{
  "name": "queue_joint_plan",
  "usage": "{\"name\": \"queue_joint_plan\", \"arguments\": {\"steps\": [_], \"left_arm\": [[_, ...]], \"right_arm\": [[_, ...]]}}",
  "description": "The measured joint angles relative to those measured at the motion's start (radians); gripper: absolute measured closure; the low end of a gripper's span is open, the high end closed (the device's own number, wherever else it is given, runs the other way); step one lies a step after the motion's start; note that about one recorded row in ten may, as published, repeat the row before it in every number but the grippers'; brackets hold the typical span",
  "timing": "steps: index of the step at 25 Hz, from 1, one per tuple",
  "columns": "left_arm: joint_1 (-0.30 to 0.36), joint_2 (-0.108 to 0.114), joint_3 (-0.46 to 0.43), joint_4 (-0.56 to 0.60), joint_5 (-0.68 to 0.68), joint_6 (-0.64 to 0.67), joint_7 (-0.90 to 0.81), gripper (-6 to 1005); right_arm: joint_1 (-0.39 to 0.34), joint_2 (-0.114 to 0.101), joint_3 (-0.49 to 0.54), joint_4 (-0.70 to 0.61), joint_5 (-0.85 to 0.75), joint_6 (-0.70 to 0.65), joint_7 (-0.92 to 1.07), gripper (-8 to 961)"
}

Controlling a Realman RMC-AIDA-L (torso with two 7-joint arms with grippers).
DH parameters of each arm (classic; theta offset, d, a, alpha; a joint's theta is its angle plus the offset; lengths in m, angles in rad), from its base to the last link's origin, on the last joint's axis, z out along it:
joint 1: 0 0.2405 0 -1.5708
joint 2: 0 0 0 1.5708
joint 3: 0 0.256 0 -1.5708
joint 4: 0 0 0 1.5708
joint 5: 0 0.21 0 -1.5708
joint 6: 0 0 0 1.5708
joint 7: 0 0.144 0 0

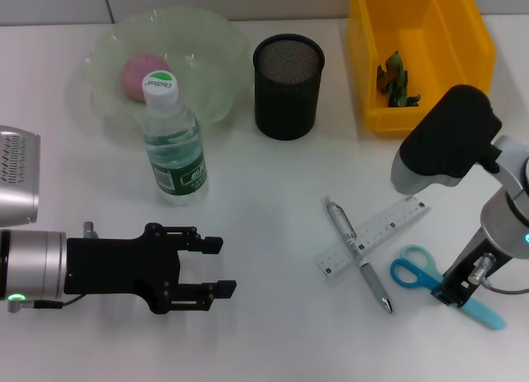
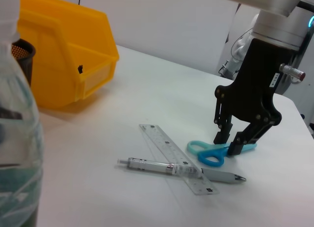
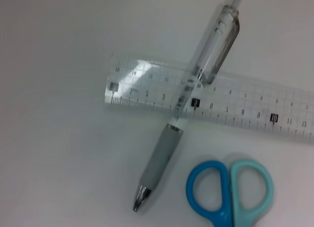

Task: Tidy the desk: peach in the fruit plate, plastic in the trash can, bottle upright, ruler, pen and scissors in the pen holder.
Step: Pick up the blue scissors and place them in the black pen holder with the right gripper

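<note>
Two robot hands work low over a white bench. Nearest, the left hand [image 1: 211,266] hovers at the front left, its black fingers parted with nothing between them, pointing toward the centre over bare surface with open room ahead. At the front right, the right hand [image 2: 229,141] points straight down onto the scissors [image 1: 430,279], its two fingertips spread on either side of the closed blades just past the handles; whether they touch the blades cannot be told. The scissors lie flat, blue loops toward the bench centre and light-blue blades running out toward the front right.

Just beside the loops, a clear pen [image 1: 358,255] lies across a transparent ruler [image 1: 376,236], the two forming an X; the pen's metal tip points to the front, the ruler's long axis slants from front-centre toward the right rear. Bare bench surrounds this cluster on its left side.

Farther back on the left, a water bottle [image 1: 172,142] stands upright, white cap on. Behind it sits a pale green fruit plate [image 1: 211,47] holding a pink peach [image 1: 136,72]. A black mesh pen holder [image 1: 288,86] stands upright at rear centre, well apart from the stationery. A yellow bin [image 1: 417,47] at the rear right corner contains a crumpled greenish scrap [image 1: 397,80]. A pale wall backs the bench.
</note>
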Motion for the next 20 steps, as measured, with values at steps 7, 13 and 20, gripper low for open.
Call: {"name": "queue_joint_plan", "arguments": {"steps": [7, 13, 20], "left_arm": [[0.005, 0.001, -0.008, 0.002, -0.003, 0.008, 0.000, 319], [0.005, 0.002, -0.009, 0.001, -0.004, 0.012, 0.000, 318], [0.005, 0.001, -0.009, 0.000, -0.005, 0.013, 0.000, 318]], "right_arm": [[-0.068, -0.003, 0.175, -0.176, 0.092, -0.034, -0.090, 733], [-0.098, -0.007, 0.397, -0.243, 0.229, -0.008, -0.188, 730], [-0.172, -0.008, 0.641, -0.044, 0.779, 0.358, -0.561, 726]]}}
